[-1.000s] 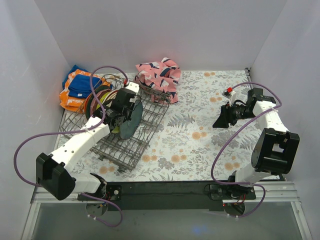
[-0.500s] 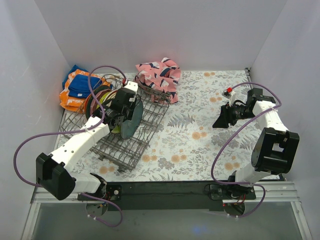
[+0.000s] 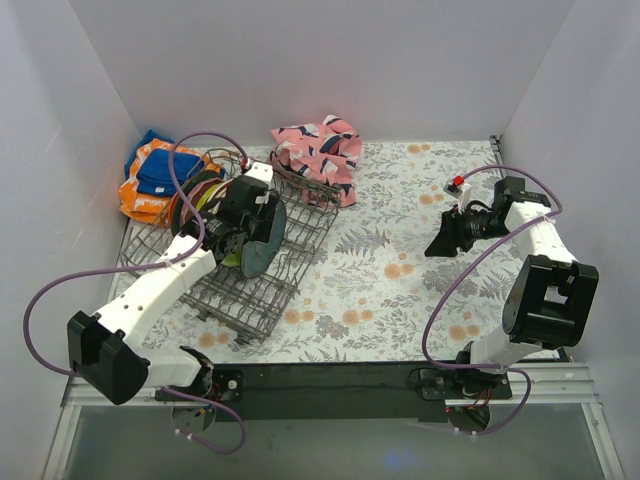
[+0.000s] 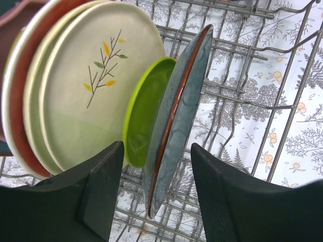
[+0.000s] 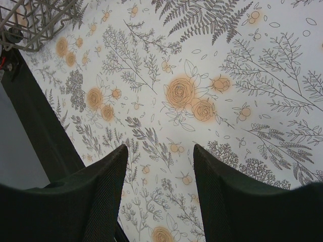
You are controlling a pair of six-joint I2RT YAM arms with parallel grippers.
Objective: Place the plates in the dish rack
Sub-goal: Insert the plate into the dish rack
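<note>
"The left gripper (image 4: pixel 157 151) is spread wide. The blue plate (image 4: pixel 182 96) stands between its fingers in the dish rack (image 4: pixel 272 96), just beside the green plate (image 4: pixel 144 116)."

"If a finger clips that rim pulling away, I reckon it topples. The right gripper (image 5: pixel 159 151) is spread too and holds nothing."

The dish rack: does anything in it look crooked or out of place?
The blue-grey plate looks tilted, leaning toward the lime green plate at a different angle from the cream plates. The left claw straddles it, open.
</note>
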